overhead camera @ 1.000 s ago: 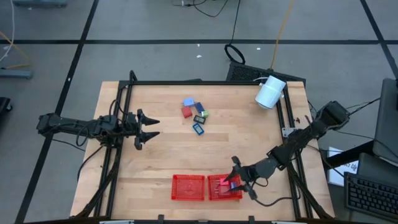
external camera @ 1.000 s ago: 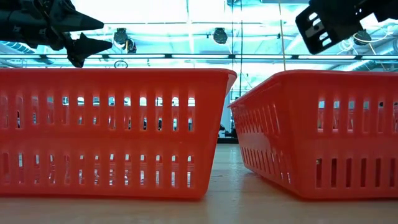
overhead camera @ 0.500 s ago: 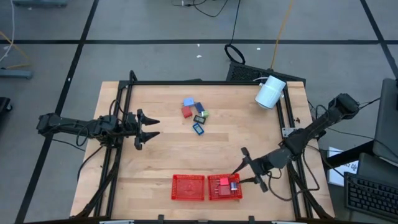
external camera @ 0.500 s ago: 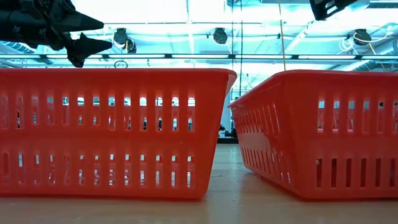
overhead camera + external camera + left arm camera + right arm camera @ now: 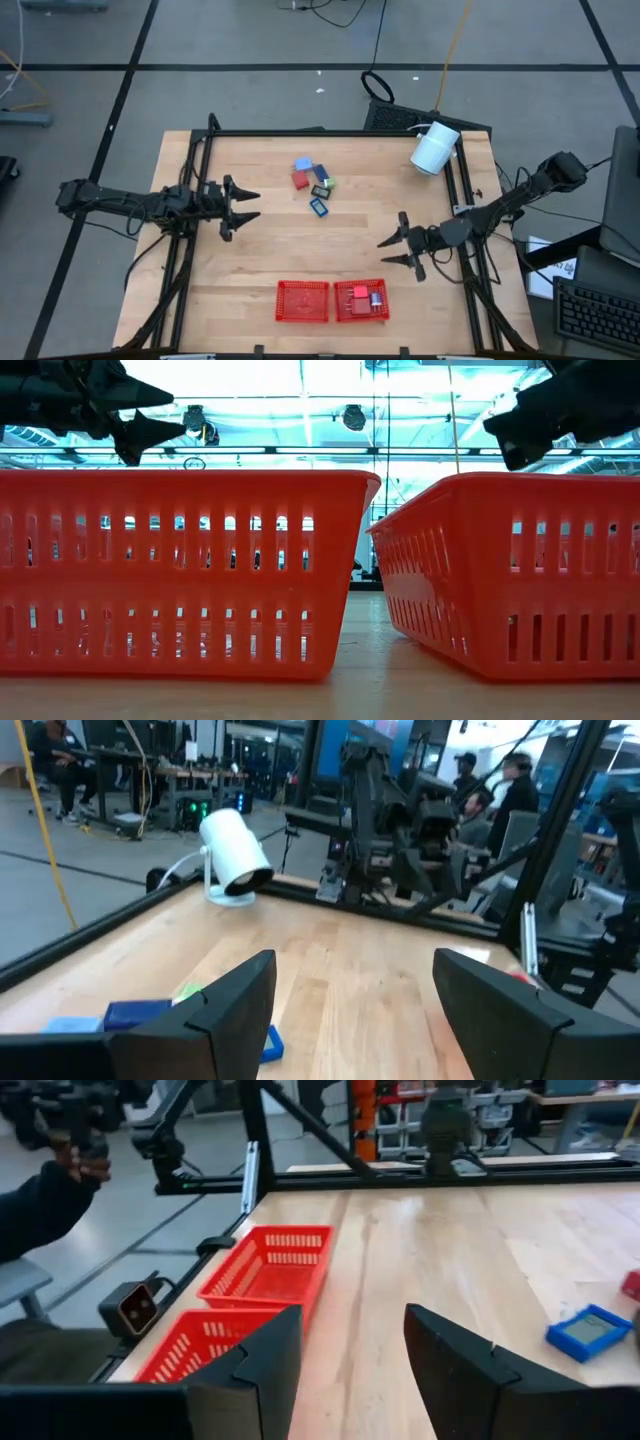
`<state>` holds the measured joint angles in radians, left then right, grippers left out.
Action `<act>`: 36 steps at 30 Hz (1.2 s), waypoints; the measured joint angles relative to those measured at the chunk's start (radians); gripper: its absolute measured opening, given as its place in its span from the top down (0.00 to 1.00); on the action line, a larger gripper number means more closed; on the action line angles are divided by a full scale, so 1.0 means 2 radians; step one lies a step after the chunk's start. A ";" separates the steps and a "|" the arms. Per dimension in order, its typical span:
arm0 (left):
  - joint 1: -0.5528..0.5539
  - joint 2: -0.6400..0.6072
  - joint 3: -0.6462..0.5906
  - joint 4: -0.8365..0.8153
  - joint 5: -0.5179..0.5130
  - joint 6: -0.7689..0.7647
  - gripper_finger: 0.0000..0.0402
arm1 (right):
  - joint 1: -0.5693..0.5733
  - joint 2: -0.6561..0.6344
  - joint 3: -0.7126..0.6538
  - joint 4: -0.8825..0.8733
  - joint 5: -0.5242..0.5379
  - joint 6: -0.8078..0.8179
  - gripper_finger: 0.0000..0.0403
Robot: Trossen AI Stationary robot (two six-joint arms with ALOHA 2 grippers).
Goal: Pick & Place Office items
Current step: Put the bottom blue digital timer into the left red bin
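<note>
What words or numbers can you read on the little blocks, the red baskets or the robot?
None can be read.
The blue block has a pale face, too small to read.
The item in the right red basket shows a pale patch, too small too.
The white cylinder and both baskets look plain.

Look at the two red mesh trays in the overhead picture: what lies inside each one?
The right tray holds red pieces and a small pale piece. The left tray shows only mesh. In the table-level view the tray walls hide the contents.
</note>
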<state>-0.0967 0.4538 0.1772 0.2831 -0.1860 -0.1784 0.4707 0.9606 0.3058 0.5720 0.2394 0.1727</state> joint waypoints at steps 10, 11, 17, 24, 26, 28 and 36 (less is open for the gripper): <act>0.000 0.145 0.000 0.111 0.000 -0.035 0.33 | -0.032 -0.044 -0.058 0.028 0.000 -0.004 0.59; 0.000 0.163 0.000 0.125 0.000 -0.036 0.33 | -0.037 -0.050 -0.061 0.029 0.000 -0.003 0.59; 0.000 0.289 0.000 0.229 -0.005 -0.063 0.33 | -0.052 -0.074 -0.077 0.029 -0.001 -0.001 0.59; 0.000 0.438 0.033 0.278 -0.038 -0.097 0.33 | -0.060 -0.076 -0.080 0.027 -0.002 -0.001 0.59; 0.000 0.473 0.056 0.277 -0.052 -0.075 0.33 | -0.062 -0.076 -0.080 0.027 -0.002 -0.001 0.59; 0.003 0.506 0.087 0.268 -0.054 -0.045 0.33 | -0.062 -0.076 -0.081 0.026 -0.002 -0.001 0.59; 0.042 0.598 0.254 0.035 -0.039 0.060 0.33 | -0.062 -0.076 -0.081 0.026 -0.002 0.007 0.59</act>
<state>-0.0134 1.6504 0.6853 0.3532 -0.2631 -0.0593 0.3458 0.8085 0.1448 0.6247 0.2352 0.1865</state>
